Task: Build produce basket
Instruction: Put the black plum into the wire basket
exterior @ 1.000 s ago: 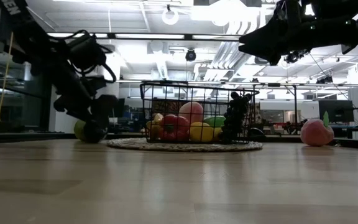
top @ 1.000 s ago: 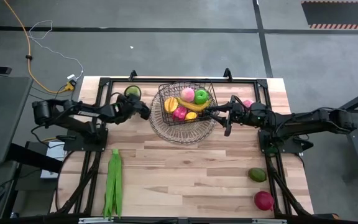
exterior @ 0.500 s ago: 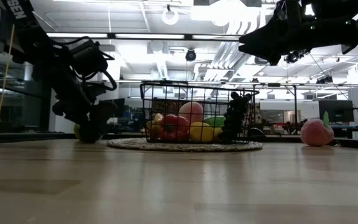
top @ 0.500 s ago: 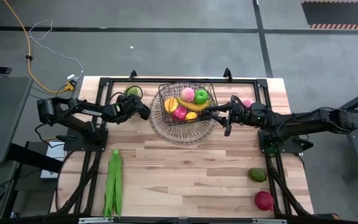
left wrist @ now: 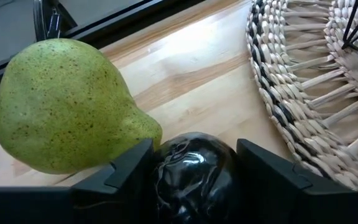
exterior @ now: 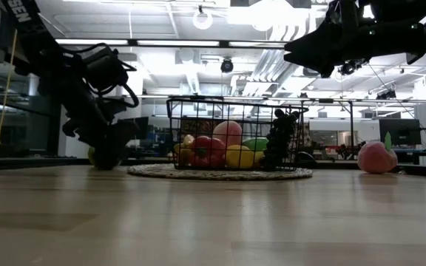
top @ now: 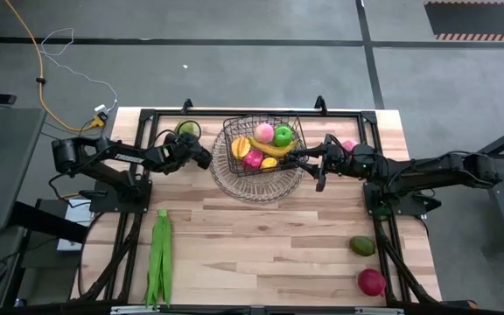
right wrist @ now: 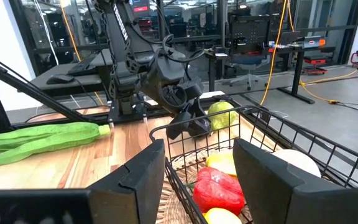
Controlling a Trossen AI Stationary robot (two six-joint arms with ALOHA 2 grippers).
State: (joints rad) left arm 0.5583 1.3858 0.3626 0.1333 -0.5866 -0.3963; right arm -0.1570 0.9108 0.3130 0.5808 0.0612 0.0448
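Observation:
The wire basket [top: 256, 150] stands on a round woven mat [top: 234, 182] at the far middle. It holds a banana, a green apple [top: 283, 135], pink, red and yellow pieces, and dark grapes [exterior: 278, 140]. My left gripper [top: 203, 157] is down at the table just left of the mat, beside a green pear [left wrist: 67, 106], and is shut on a dark glossy rounded piece [left wrist: 194, 171]. My right gripper [top: 310, 163] is open and empty. It hangs high over the basket's right rim [right wrist: 185, 134] and shows at the top of the low view [exterior: 309, 48]. My left gripper pinches the dark glossy piece by its two opposite sides [left wrist: 160, 168] between its two fingers [left wrist: 126, 171]. The fingers come slanting down from the table's left. The piece sits close beside the pear, at table height. I cannot tell whether it rests on the wood.
Long green pods [top: 158, 258] lie at the near left. A greenish fruit [top: 362, 246] and a red apple [top: 371, 282] lie at the near right. A pink peach [top: 348, 145] lies behind my right arm. Bare wood fills the middle of the table.
My left arm has shifted a little, and its gripper has sunk lower beside the pear, now hiding most of it in the low view. It has just closed on the dark glossy piece.

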